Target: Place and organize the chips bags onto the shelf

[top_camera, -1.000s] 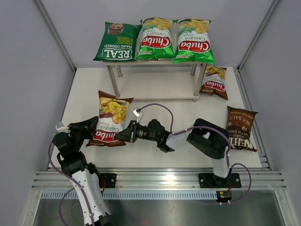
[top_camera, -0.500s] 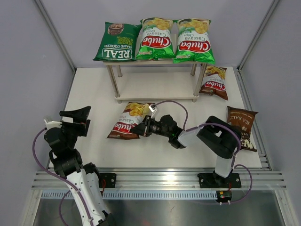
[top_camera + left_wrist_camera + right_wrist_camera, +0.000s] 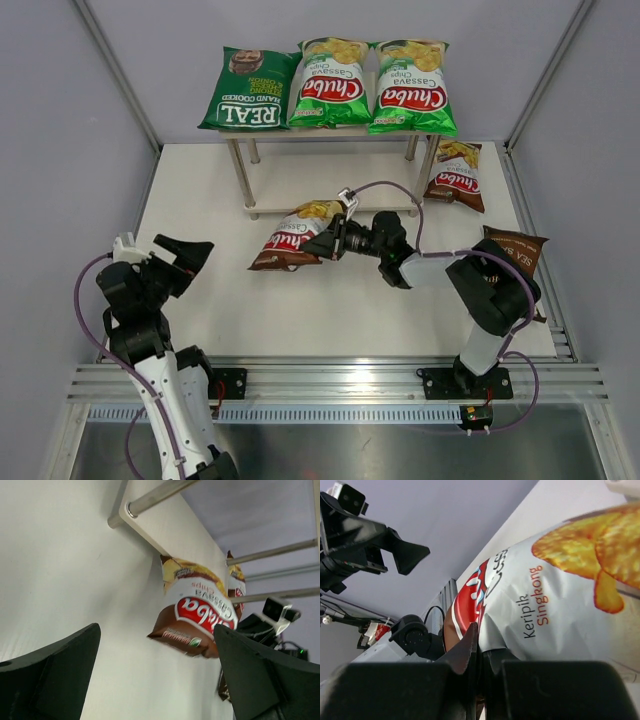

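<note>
While R hand (image 3: pixel 326 245) pinches brown-red Chuba bag (image 3: pixel 292 240) nr shelf (image 3: pixel 330 182), L hand (image 3: pixel 183 262) gapes wide, well apart.

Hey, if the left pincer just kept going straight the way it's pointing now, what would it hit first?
Probably the brown-red Chuba bag held by the right pincer: it sits centred ahead of the left pincer, with nothing showing between, though depth is unclear.

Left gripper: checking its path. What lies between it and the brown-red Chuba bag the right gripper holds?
Only bare white tabletop lies between the open left gripper and the glossy brown-red Chuba bag; top external and left wrist views show it.
</note>
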`<state>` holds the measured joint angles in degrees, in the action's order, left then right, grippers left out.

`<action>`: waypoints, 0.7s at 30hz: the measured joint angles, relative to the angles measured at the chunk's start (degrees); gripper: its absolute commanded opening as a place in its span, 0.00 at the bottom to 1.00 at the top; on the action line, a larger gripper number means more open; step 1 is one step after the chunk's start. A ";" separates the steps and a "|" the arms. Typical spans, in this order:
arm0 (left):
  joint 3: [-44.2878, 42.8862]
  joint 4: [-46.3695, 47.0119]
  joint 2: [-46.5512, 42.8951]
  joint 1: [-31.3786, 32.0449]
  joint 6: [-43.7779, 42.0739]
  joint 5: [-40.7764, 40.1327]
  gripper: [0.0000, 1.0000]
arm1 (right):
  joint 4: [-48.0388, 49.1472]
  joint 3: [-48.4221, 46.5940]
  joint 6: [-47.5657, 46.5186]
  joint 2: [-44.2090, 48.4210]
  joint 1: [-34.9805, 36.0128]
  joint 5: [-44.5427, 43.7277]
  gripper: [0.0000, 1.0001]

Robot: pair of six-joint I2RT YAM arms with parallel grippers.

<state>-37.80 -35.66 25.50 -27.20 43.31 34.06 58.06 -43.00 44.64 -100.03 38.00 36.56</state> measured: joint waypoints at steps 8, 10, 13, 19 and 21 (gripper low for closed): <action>0.13 -1.25 -0.59 2.10 -6.49 1.25 0.99 | -5.27 -12.94 -2.80 -1.27 -3.80 7.85 0.00; 0.28 -1.27 -0.55 2.62 -7.48 1.29 0.99 | -6.62 -15.04 -3.56 -1.29 -3.87 8.83 0.00; 0.83 -1.18 -0.22 3.08 -8.72 1.29 0.99 | -7.48 -17.14 -4.48 -1.73 -3.91 10.05 0.00; 2.82 -0.50 0.94 3.32 -10.62 1.33 0.99 | -4.70 -20.68 -4.50 -6.69 -5.29 12.72 0.00; 3.69 -0.55 1.55 3.32 -11.23 1.36 0.99 | -3.69 -21.44 -4.13 -8.59 -5.79 13.31 0.00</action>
<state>-34.11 -36.21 27.05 -23.88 32.08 35.42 54.37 -64.45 40.51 -108.62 32.21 49.87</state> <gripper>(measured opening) 0.988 0.062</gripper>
